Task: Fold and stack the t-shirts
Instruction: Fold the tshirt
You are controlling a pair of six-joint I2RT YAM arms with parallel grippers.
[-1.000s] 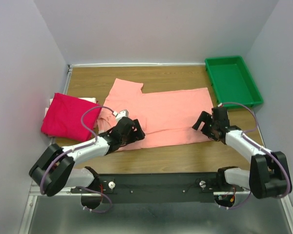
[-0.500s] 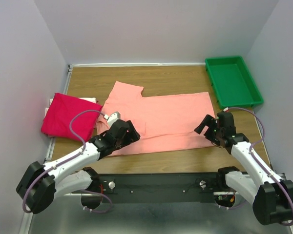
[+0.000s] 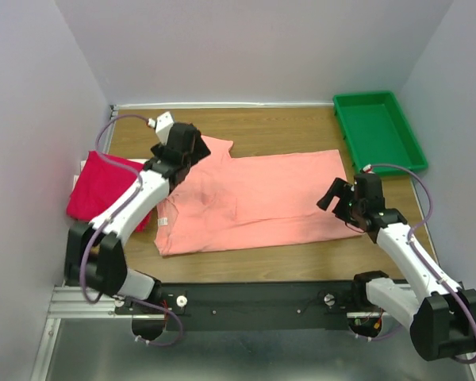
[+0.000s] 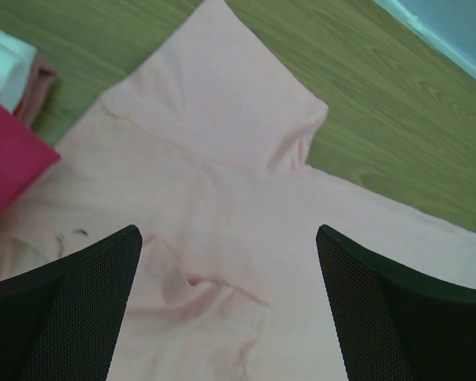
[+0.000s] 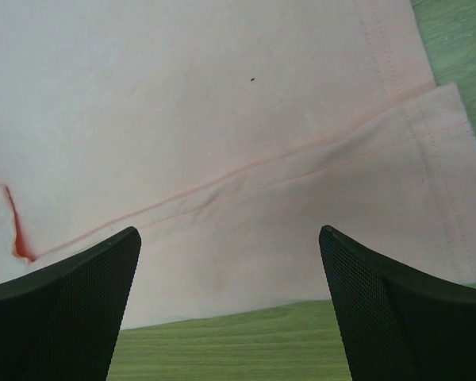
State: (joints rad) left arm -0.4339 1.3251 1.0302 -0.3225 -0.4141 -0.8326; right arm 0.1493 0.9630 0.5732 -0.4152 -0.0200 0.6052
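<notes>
A salmon t-shirt (image 3: 254, 198) lies spread across the middle of the table, one sleeve (image 4: 222, 103) pointing to the far left. A magenta-red t-shirt (image 3: 103, 186) lies folded at the left edge; its corner (image 4: 8, 159) shows in the left wrist view. My left gripper (image 3: 190, 159) hovers open over the salmon shirt's shoulder, just short of that sleeve; nothing is between its fingers (image 4: 79, 302), only wrinkled cloth below. My right gripper (image 3: 339, 205) hangs open above the shirt's near right hem (image 5: 301, 206), also with nothing in it.
A green plastic tray (image 3: 378, 131) stands at the far right corner. Something white (image 4: 4, 67) lies beside the magenta shirt. Bare wood (image 5: 262, 341) shows just in front of the hem. Walls close the table on three sides.
My left arm swung from the shirt's near left edge up to the far left sleeve. The near left part of the shirt now lies flat. My right gripper shifted slightly right.
</notes>
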